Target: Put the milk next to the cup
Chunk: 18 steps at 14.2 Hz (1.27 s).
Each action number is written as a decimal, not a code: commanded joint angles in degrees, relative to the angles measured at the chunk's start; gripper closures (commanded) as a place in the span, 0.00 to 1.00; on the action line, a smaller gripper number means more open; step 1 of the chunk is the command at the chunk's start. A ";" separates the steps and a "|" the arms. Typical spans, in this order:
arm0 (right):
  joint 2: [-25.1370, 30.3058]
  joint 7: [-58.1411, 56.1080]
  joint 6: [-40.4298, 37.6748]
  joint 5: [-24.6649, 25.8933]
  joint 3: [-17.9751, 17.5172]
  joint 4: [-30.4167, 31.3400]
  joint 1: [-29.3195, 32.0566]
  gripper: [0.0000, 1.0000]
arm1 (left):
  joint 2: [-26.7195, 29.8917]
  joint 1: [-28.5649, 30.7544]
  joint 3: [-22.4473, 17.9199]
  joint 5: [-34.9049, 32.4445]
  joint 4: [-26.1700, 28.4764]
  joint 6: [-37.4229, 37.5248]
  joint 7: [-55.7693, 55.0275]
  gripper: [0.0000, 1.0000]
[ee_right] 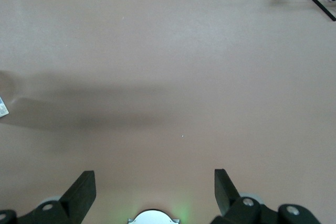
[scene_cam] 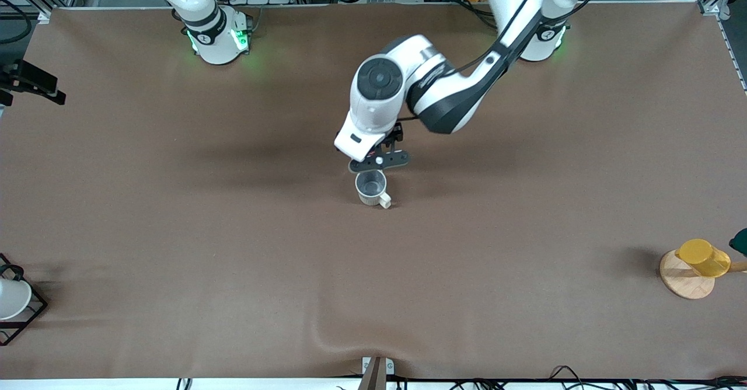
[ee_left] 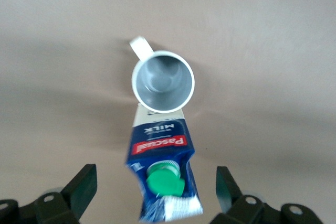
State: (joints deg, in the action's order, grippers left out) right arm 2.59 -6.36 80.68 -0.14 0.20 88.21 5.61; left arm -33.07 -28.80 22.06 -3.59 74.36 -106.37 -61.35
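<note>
Mid-table, well in from every edge: cup [scene_cam: 371,187], handle turned toward the front edge. Milk [ee_left: 164,182] upright just beside the cup on its robot-base side, seemingly touching the mug wall; hidden under the wrist in the front view, clear in the left wrist view. Left gripper [ee_left: 156,192] over the carton, fingers [ee_left: 83,187] spread wide either side, clear of its walls, nothing held. Carton bearing its own weight on the table, so release judged done and placement looks complete. Straight lift advisable next, to avoid clipping the green cap. Right gripper [ee_right: 155,192] waiting over bare table near its base, fingers apart, empty. Yellow cup [scene_cam: 704,257] on a wooden disc near the left arm's end, front corner.
</note>
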 commanded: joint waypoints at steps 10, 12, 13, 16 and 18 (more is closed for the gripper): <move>0.39 1.79 -2.81 -0.39 0.24 -1.29 -0.07 0.00 | 26.47 26.49 0.35 -1.24 6.24 21.55 25.37 0.00; 0.39 1.79 -2.72 -0.48 0.24 -1.55 0.19 0.00 | 28.49 31.15 0.27 -0.63 6.24 22.70 32.66 0.00; 0.39 1.79 -2.72 -0.48 0.32 -1.55 0.19 0.00 | 29.63 32.13 -0.26 -0.63 6.24 23.05 37.14 0.00; 0.39 1.70 -2.46 -0.39 0.32 -1.55 0.19 0.00 | 32.97 29.17 -8.05 0.85 5.80 25.85 48.23 0.00; 0.22 1.70 -2.19 -0.48 0.24 -1.55 0.11 0.00 | 34.29 28.62 -13.51 1.91 6.06 26.48 55.59 0.00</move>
State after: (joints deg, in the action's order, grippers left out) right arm 2.61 -5.31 78.81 -0.14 0.48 87.20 5.63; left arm -1.61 1.05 13.13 -3.30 78.49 -80.67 -12.11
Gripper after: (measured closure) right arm 0.000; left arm 0.000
